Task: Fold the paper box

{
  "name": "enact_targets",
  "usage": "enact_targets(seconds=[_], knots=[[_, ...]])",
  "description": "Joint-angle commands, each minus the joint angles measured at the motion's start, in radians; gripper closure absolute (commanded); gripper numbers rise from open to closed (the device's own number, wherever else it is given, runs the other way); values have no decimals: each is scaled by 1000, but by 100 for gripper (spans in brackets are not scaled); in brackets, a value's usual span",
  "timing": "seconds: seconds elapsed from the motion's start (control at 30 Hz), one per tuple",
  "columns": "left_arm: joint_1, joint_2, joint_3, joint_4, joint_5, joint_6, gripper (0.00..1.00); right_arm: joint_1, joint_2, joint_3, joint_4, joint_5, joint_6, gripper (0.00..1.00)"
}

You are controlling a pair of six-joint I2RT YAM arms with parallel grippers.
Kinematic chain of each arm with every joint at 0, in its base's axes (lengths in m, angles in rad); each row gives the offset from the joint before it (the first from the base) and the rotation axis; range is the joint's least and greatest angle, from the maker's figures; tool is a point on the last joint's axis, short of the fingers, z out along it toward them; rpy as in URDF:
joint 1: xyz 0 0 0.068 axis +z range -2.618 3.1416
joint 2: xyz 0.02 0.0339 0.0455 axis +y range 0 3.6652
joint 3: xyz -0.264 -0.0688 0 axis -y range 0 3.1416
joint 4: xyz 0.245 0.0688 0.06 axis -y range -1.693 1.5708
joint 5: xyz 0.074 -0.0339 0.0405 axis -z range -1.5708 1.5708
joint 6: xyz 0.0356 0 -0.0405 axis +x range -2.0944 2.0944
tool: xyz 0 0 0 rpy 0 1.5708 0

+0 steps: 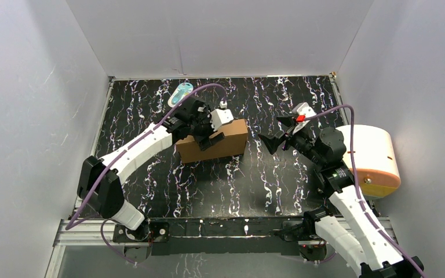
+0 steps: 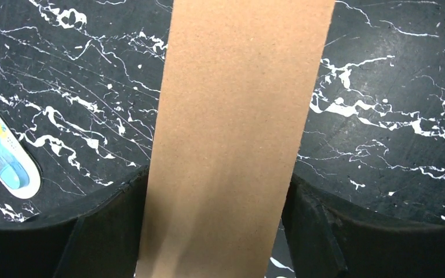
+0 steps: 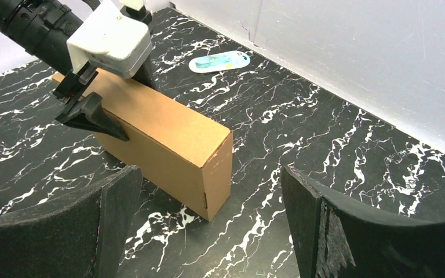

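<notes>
Top external looks down from high above the paper box (image 1: 233, 138). Left wrist sits close over it, and right wrist faces its right end obliquely (all three share it).

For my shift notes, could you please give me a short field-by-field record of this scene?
Paper box: looks closed, standing on a long edge on the table
Left end effector: astride the box's top; grip unclear
Right end effector: open, empty, facing the box's end, apart
Other items: white-and-blue oval item at back; cream cylinder at right
</notes>
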Motion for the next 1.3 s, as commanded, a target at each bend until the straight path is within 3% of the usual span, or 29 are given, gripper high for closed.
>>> enact_targets(seconds=[0.0,0.17,0.23,0.43,0.67,0.83,1.0,1.27], knots=[[-37,-10,68,-41,24,55,32,15,-27,-4,41,29,-40,1],[-84,-15,61,26,-78,121,54,21,-45,-4,42,49,-46,1],[-98,-22,35,97,-144,136,57,21,-59,-6,41,65,-48,1],[-181,-72,-158,445,-389,305,58,22,-124,-23,50,143,-51,1],[-251,-114,-501,979,-443,533,57,24,-202,-51,67,298,-53,1],[-325,-109,-604,987,-511,492,48,24,-237,-64,76,362,-56,1],[-402,-156,-667,934,-537,390,24,24,-239,-84,102,388,-50,1],[-461,-145,-655,760,-518,237,14,24,-242,-80,94,388,-55,1]])
